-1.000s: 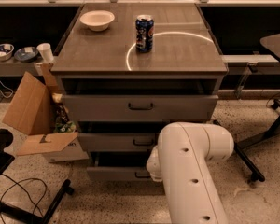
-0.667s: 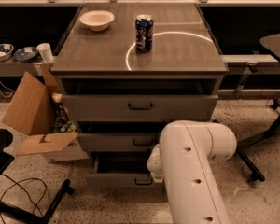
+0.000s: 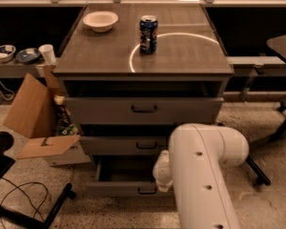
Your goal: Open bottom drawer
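Bottom drawer [image 3: 128, 189]: lowest of three in the grey cabinet [image 3: 181, 56], shortest front. Stands part-way out, tray exposed behind the front panel. Shows no contents in the exposed strip, though dim in there.

Small black handle [image 3: 148, 191]: centre of that front, in plain sight, just left of the robot arm [image 3: 205, 175].

Gripper [image 3: 161, 174]: low, at the right part of the bottom drawer, just above and beside the handle. Mostly hidden by the arm's white housing. Clenched or released: cannot tell. Contact with handle: cannot tell.

Judgement: arm reaches down to that height because the pull has to act at the lowest front. Drawer seems well along, not fully out.

Middle drawer [image 3: 119, 145]: nearly flush, nothing of its inside on view. Top drawer [image 3: 143, 109]: tallest front, out a little, dark gap above, contents unseen.

On the cabinet top: white bowl [image 3: 100, 20], apparently empty, and a blue soda can [image 3: 148, 34], upright, well apart from each other. Likely to stay undisturbed by a smooth pull, less so by a jerk.

Cardboard box [image 3: 33, 113]: left of cabinet, flaps open, beside the drawer fronts. Contents not readable.
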Available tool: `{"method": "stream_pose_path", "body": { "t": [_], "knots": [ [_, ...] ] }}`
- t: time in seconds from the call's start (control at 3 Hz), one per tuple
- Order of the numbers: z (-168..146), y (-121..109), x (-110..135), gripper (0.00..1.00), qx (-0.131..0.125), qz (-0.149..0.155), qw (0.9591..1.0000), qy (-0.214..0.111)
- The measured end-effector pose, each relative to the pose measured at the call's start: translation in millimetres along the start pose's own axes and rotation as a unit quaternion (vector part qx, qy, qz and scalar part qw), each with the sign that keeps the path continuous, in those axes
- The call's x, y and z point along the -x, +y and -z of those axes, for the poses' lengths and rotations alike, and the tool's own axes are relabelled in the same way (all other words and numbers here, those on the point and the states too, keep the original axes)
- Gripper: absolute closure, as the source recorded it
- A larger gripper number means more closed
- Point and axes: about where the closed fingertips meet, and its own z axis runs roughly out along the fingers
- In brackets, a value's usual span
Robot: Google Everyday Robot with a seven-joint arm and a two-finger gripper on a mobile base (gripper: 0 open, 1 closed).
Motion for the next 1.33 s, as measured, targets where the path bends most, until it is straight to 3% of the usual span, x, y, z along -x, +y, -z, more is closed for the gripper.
{"method": "stream_pose_path", "body": {
  "t": [1.33],
  "knots": [
    [3, 29, -8, 1.0, 0.021, -0.03, 0.9993, 0.006]
  ]
}}
